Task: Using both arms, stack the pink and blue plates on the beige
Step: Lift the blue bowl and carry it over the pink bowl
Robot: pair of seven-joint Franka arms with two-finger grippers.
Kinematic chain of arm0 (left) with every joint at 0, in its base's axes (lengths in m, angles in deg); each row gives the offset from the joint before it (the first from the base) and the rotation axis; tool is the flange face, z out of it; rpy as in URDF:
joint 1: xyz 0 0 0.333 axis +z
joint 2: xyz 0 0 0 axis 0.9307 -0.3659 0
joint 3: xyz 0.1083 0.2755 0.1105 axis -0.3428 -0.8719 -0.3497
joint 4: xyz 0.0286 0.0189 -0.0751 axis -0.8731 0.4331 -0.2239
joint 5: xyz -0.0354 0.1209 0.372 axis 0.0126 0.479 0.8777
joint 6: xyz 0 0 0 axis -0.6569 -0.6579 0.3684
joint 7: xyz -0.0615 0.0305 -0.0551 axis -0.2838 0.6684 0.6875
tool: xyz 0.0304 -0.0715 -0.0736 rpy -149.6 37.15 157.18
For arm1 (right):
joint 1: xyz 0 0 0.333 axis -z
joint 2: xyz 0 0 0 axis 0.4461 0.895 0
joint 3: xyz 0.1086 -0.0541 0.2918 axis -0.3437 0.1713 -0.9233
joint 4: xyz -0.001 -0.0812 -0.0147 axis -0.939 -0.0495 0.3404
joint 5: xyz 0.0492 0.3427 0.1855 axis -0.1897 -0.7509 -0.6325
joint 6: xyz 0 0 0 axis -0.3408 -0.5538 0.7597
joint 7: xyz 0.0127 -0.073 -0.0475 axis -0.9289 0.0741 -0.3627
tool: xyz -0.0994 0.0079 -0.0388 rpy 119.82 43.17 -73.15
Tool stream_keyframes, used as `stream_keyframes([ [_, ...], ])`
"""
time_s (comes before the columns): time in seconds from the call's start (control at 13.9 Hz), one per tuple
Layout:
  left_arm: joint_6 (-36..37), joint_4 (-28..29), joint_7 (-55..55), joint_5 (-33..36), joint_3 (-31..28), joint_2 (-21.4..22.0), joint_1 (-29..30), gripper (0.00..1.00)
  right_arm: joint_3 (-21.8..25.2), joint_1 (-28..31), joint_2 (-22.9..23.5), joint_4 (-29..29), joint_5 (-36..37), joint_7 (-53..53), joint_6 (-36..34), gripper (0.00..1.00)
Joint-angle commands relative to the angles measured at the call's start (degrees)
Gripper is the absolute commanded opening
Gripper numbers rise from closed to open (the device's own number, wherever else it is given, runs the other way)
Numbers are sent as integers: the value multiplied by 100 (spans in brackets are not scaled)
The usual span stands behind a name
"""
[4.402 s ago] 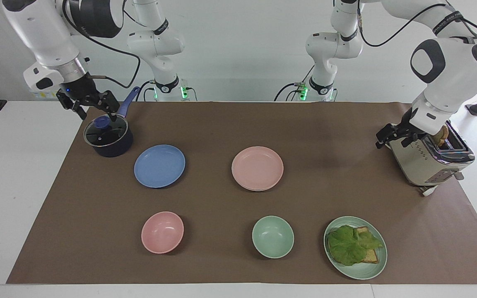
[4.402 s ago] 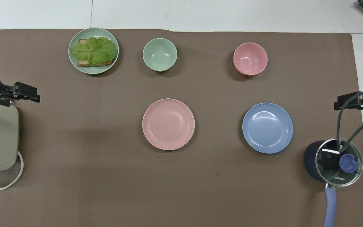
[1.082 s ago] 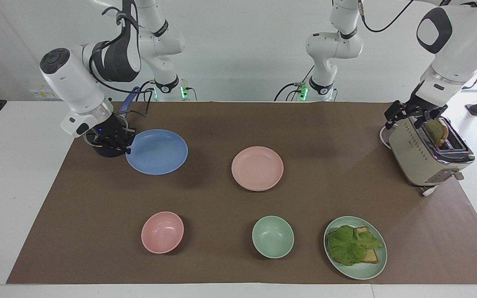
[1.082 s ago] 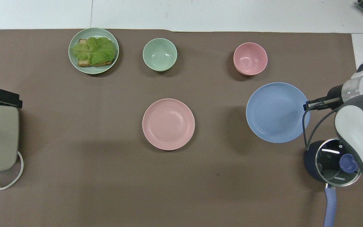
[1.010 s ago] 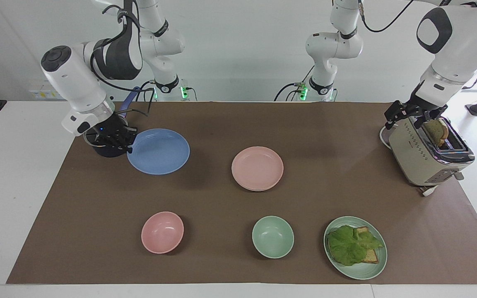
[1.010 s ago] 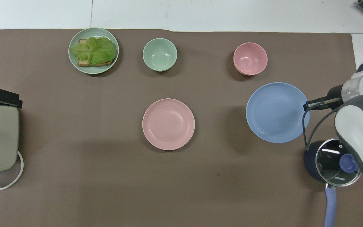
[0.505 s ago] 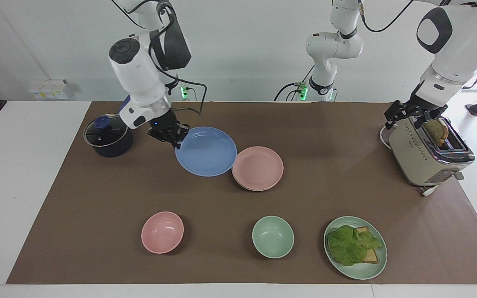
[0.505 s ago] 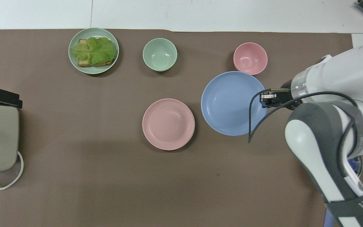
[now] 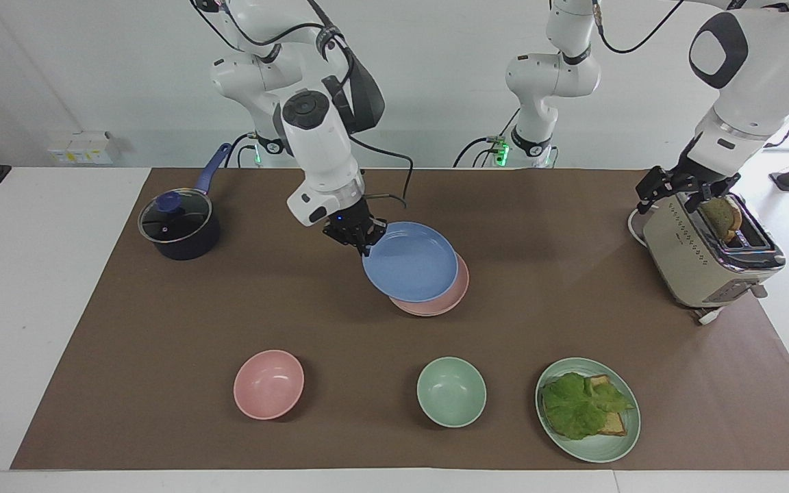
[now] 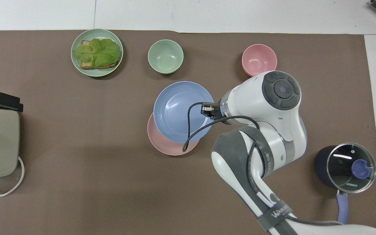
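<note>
My right gripper (image 9: 361, 241) (image 10: 208, 110) is shut on the rim of the blue plate (image 9: 411, 263) (image 10: 178, 111) and holds it slightly tilted in the air. The blue plate hangs over the pink plate (image 9: 435, 308) (image 10: 165, 147), which lies mid-table, and covers most of it. Only a pink crescent shows. The blue plate sits off-centre, a little toward the right arm's end. My left gripper (image 9: 685, 190) (image 10: 2, 101) waits open above the toaster (image 9: 709, 257), holding nothing.
A dark pot with a glass lid (image 9: 179, 229) (image 10: 344, 168) stands at the right arm's end. Farther from the robots sit a pink bowl (image 9: 268, 383), a green bowl (image 9: 451, 392) and a mint plate (image 9: 617, 445) with lettuce and toast.
The right arm has carried the blue plate from beside the pot toward the table's middle, and it now hangs over the pink plate. The left arm has risen a little.
</note>
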Motion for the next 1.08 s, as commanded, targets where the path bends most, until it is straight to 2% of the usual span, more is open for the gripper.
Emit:
stream_keyframes([
  [0.0, 61, -36, -55, 91, 3, 30, 13, 100, 12, -72, -32, -367, -147, -48, 233, 0],
  [0.36, 52, -36, -55, 91, 3, 30, 13, 100, 3, -213, -23, -781, -147, -233, 567, 0],
  [0.65, 61, -36, -55, 91, 3, 30, 13, 100, 3, -416, 153, -1088, -156, -250, 1156, 0],
  [1.01, 52, -36, -55, 91, 3, 30, 13, 100, 12, -398, 266, -1098, -156, -408, 1174, 0],
])
